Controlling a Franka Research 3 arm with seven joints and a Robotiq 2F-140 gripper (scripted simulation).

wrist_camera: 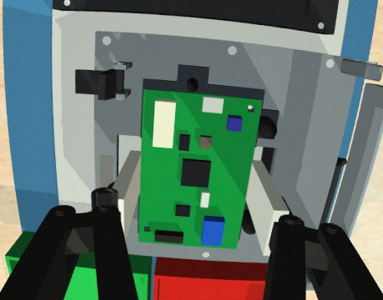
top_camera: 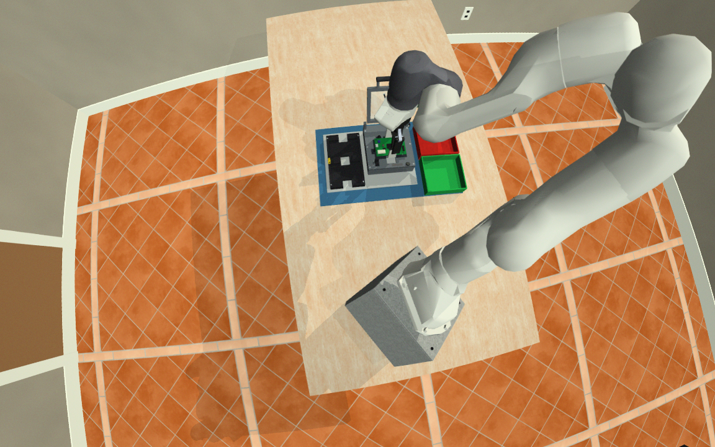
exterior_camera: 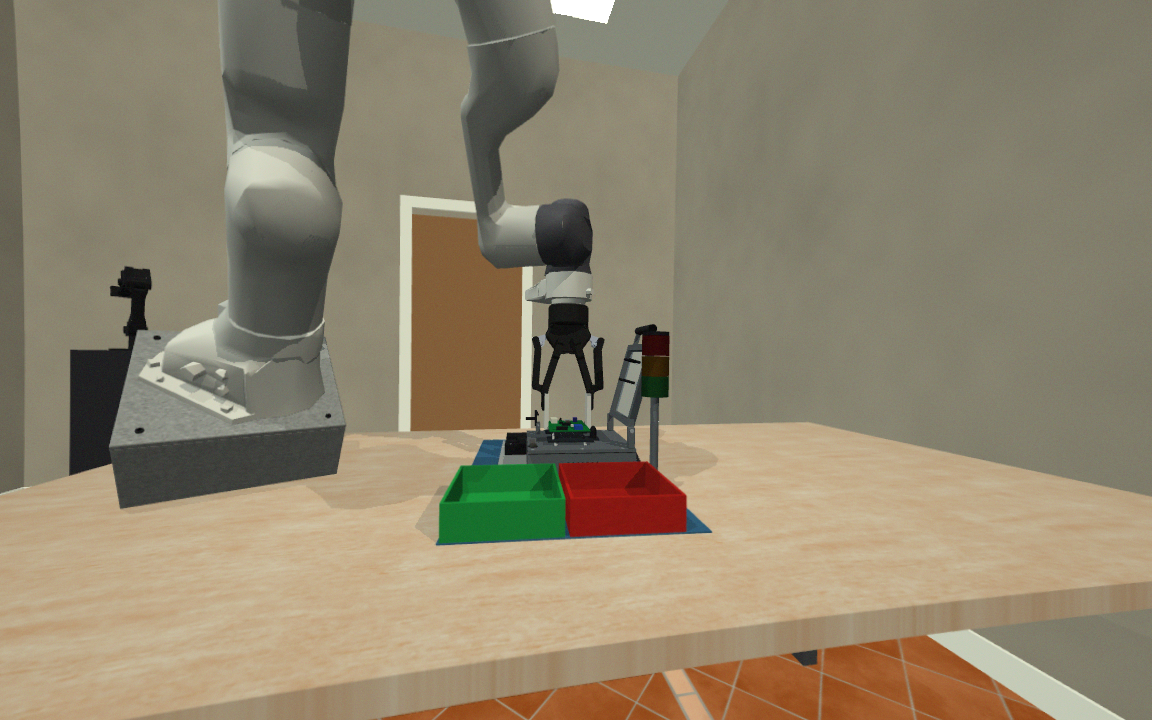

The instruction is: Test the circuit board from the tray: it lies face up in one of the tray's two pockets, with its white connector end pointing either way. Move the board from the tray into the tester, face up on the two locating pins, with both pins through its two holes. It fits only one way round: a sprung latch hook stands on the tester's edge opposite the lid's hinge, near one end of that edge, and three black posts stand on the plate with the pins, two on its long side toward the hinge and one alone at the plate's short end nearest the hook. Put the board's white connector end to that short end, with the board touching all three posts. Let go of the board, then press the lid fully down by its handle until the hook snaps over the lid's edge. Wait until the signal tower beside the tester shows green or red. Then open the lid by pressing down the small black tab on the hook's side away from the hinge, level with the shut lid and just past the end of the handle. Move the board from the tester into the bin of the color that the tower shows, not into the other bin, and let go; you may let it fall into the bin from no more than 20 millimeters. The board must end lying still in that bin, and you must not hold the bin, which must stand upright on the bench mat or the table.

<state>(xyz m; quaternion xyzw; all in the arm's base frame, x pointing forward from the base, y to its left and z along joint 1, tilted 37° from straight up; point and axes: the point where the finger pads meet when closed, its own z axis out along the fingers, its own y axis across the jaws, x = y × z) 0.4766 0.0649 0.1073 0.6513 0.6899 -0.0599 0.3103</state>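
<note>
The green circuit board [wrist_camera: 198, 167] sits face up between my finger pads, just over the tester's plate, a little skewed to it. Its white connector [wrist_camera: 163, 125] is at the end toward the lone black post [wrist_camera: 193, 83] and the tray. My gripper [wrist_camera: 194, 174] is shut on the board's two long edges. Whether the board rests on the pins is hidden. The latch hook [wrist_camera: 103, 83] stands at the tester's left edge. The lid [exterior_camera: 625, 385] stands open. The board [exterior_camera: 567, 422] also shows in the exterior view, low on the tester under the gripper [exterior_camera: 569, 420].
The black tray [top_camera: 343, 161] lies beyond the tester on the blue mat. The green bin [exterior_camera: 503, 501] and red bin [exterior_camera: 623, 497] stand side by side in front of the tester. The signal tower [exterior_camera: 654, 362] beside the lid shows no bright light.
</note>
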